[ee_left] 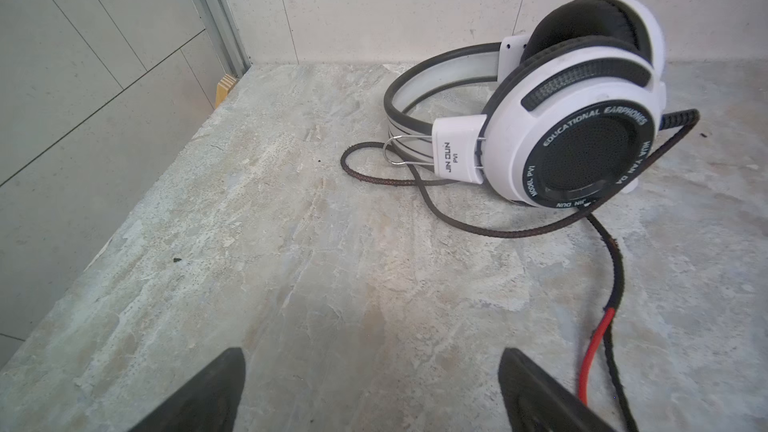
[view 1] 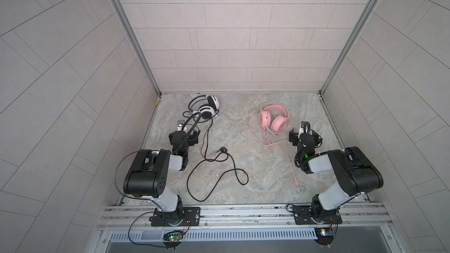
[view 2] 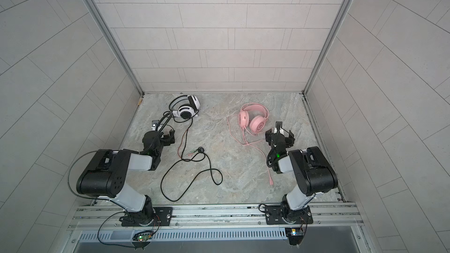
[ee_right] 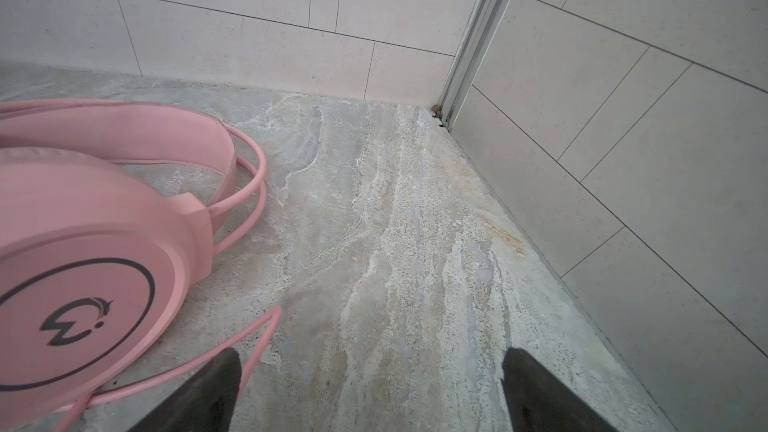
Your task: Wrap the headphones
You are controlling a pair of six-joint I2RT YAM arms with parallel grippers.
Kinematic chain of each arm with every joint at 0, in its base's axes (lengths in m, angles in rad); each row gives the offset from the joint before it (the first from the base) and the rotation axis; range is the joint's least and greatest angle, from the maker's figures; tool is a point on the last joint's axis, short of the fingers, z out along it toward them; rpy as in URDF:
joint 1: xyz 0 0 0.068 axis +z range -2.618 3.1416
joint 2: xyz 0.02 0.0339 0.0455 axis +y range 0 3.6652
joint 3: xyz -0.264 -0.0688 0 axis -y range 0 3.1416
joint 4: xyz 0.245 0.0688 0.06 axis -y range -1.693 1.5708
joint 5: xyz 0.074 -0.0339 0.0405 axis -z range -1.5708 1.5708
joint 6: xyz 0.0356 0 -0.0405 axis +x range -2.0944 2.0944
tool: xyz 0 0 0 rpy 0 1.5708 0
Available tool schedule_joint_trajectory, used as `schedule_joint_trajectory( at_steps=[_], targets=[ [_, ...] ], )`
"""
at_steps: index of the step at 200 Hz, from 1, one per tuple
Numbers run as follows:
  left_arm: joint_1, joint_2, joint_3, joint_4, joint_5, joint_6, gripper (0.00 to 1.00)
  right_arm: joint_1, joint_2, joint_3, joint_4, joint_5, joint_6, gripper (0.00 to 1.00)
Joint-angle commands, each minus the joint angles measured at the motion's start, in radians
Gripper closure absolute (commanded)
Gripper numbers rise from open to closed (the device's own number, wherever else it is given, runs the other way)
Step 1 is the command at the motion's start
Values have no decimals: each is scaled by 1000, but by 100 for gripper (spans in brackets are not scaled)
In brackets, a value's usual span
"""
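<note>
White headset [view 1: 207, 108] lies far-left on the surface [view 1: 243, 142], just ahead and slightly right of the left pincer [view 1: 183, 134]. Its black cable [view 1: 219, 174] trails back toward the robot in loose loops beside that arm. Pink headset [view 1: 272, 118] lies just ahead-left of the right pincer [view 1: 304, 133], pink cable [view 1: 289, 156] running back beside that arm; both pincers gape wide, empty, low over the surface, arms reached forward.

Bench [view 1: 263, 166]: grey marbled stone.
Walls [view 1: 231, 32]: pale tiles, three sides.
Wood block [ee_left: 223, 87]: far left corner, by the metal post [ee_left: 212, 14].
Rail [view 1: 243, 214]: aluminium, near edge.
</note>
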Motion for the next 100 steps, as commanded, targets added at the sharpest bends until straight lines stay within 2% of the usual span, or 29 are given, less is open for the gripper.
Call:
schedule_joint_trajectory(
  at_steps=[1,84,100],
  targets=[
    [4,-9,15,6,4,0,0,-1,1,5,2,4,-1,1],
    [3,-12,11,13,4,1,0,-1,0,6,2,4,-3,1],
    [-2,-34,19,-17,32,20,0,0,-2,-2,19,-2,-5,1]
  ],
)
